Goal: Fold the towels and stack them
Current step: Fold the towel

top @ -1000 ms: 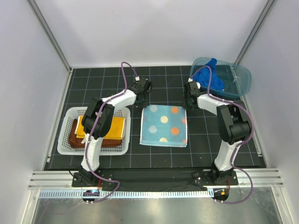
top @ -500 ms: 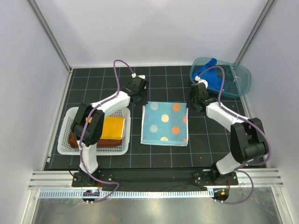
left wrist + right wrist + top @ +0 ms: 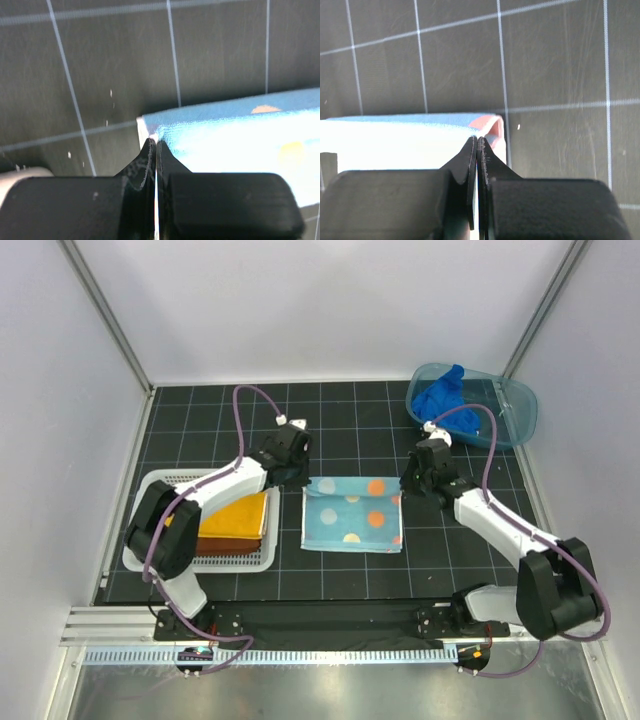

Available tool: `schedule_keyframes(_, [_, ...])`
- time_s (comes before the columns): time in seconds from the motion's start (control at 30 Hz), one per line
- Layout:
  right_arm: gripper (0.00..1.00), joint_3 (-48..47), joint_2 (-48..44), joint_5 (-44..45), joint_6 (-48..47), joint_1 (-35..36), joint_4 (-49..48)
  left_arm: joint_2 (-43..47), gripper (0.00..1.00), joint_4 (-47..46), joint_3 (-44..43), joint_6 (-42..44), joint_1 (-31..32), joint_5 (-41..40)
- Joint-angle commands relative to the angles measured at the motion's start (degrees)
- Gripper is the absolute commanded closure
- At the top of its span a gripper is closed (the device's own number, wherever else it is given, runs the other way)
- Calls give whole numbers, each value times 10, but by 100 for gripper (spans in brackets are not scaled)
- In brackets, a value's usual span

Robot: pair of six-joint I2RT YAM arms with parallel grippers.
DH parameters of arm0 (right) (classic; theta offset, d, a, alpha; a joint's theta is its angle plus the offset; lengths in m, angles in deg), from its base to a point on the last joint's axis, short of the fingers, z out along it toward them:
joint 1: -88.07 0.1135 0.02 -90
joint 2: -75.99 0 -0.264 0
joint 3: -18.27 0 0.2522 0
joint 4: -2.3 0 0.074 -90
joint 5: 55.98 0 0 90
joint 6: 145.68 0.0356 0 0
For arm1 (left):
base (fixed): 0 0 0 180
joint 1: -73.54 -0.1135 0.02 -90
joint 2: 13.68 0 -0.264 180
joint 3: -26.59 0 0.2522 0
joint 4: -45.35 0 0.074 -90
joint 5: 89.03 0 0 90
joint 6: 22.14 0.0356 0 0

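Now the far edge sits closer in than a second ago. Left gripper and right gripper each pinch a corner of the spotted towel, which is stretched between them. Fold looks roughly half made; basket lies beside the left gripper.

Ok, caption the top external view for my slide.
Left end effector and right end effector pinch far corners of the spotted towel, between white basket and blue tub.

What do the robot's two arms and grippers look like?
The left arm and right arm have white links between bulky black joints, with a purple cable looping along each. The left gripper and right gripper each end in two black fingers tapering to thin tips.
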Motion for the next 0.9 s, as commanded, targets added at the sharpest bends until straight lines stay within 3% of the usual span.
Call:
schedule_keyframes(0.0, [99,22,-51,17,20,7,14,46,100,-13,31,-13,12,-25])
schedule_keyframes(0.17, [99,66,-115,17,35,16,44,80,100,-14,66,-17,39,-41])
schedule_keyframes(0.87, [99,148,-236,19,109,76,111,142,100,8,141,-46,96,-67])
